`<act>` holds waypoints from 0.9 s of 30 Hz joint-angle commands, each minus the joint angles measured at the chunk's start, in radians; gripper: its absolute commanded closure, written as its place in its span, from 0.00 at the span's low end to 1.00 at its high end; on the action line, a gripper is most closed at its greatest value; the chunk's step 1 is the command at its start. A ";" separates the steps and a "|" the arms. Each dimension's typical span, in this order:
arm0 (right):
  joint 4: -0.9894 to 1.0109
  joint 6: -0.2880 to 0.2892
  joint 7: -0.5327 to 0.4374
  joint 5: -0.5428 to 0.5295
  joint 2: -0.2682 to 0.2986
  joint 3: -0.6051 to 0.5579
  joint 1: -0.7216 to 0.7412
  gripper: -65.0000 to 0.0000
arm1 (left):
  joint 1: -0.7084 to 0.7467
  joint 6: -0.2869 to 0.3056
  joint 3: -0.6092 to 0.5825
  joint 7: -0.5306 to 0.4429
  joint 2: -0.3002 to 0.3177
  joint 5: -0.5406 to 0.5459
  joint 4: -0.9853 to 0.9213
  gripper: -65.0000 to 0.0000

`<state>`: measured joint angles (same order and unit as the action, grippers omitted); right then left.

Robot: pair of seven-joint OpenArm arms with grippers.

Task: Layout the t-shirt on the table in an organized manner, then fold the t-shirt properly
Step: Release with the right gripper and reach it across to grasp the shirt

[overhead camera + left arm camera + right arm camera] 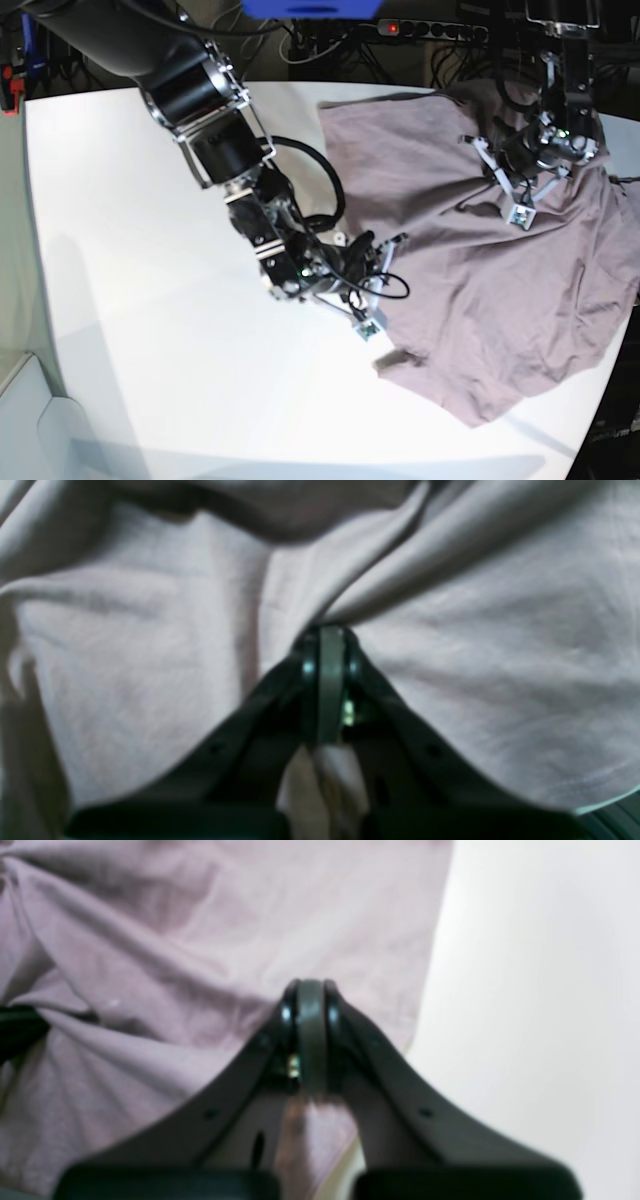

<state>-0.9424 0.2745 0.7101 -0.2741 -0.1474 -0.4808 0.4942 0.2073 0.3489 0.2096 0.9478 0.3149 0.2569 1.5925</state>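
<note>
Right gripper (311, 990): jaws pressed together beside the t-shirt's edge, holding nothing. Left gripper (330, 635): clamped on a fold of fabric, with creases radiating from the tips.

Shirt sits toward one side of the table (150, 330), crumpled, not yet flat; part of it seems to hang past the table's curved edge beside the left arm. Deep wrinkles run across the body of the shirt between the two grippers. One corner near the right gripper looks curled under.

Step in hand, as you judge it: spreading, not folding yet. Once the right gripper has hold of the cloth too, draw the two grips apart from each other, away from the shirt's middle, until the creases between them go taut and vanish. Keep both pinches low, close to the tabletop, so the cloth slides rather than lifts and balloons. Pull the whole shirt toward the bare middle of the table so nothing overhangs.

Risk: thin pinches may slip under tension; go slowly. Which edge the left gripper holds is unclear from these views.
</note>
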 commanded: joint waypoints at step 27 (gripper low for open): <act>-0.415 0.002 0.250 -0.017 0.246 0.127 -0.285 1.00 | -0.177 0.008 -0.005 -0.054 -0.001 -0.003 -0.215 1.00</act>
<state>-1.3552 0.2840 0.9360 -0.2989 0.0986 -0.3527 0.1955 0.0315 0.3698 0.2070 0.8474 0.3050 0.2977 1.3853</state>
